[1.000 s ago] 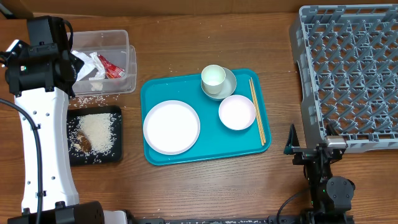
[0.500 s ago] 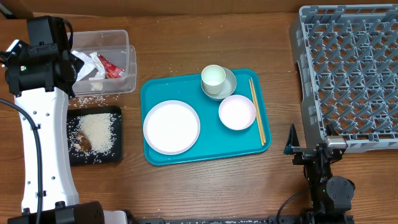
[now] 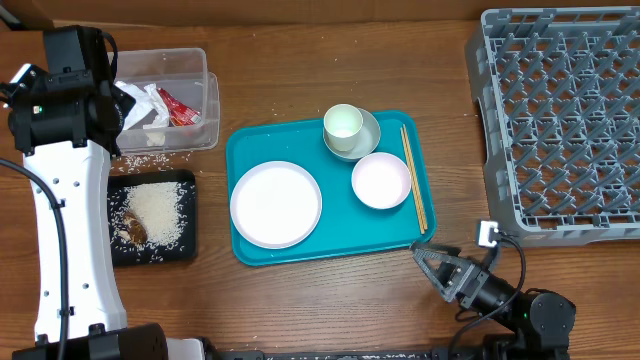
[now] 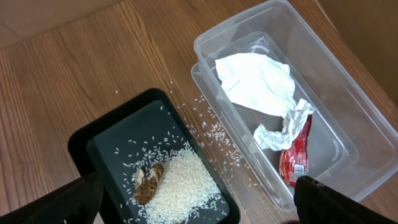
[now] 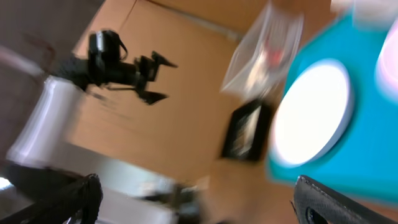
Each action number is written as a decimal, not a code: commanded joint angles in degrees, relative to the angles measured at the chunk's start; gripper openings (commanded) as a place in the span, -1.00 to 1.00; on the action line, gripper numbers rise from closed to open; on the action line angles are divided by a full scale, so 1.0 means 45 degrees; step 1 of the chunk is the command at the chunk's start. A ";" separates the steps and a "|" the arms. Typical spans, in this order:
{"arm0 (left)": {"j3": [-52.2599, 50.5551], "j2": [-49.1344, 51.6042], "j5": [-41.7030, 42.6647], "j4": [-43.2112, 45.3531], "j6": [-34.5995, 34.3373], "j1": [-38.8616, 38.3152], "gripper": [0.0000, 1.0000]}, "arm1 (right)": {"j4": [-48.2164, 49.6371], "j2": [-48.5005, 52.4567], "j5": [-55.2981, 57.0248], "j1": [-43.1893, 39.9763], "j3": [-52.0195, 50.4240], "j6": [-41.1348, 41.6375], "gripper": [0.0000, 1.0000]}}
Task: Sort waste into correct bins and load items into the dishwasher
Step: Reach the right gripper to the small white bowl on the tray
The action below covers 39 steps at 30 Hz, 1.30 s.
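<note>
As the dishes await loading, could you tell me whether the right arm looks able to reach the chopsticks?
Probably yes: the right gripper is open just off the near right corner of the teal tray, and the chopsticks lie uncovered along its right edge, apart from the bowl.

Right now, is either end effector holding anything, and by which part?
Nothing is held: the left end effector and the right end effector are both open and empty.

Camera views: overhead, left wrist, right wrist.
Overhead faces straight down from far; left wrist sits close above clear tub (image 4: 339, 109) and black tray (image 4: 118, 144), both also overhead; right wrist tilted, blurred.
</note>
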 commanded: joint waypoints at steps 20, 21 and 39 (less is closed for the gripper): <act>-0.0039 0.0121 -0.0044 -0.0024 -0.0267 -0.0015 1.00 | -0.5717 0.5362 0.2589 -0.0029 0.7548 -0.2880 0.98; -0.0039 0.0121 -0.0044 -0.0024 -0.0267 -0.0015 0.99 | -0.6606 0.6203 0.2885 -0.0015 0.8408 -0.3857 0.98; -0.0039 0.0121 -0.0044 -0.0024 -0.0267 -0.0015 1.00 | -1.8127 1.7656 1.3896 0.5892 1.9258 -1.0059 1.00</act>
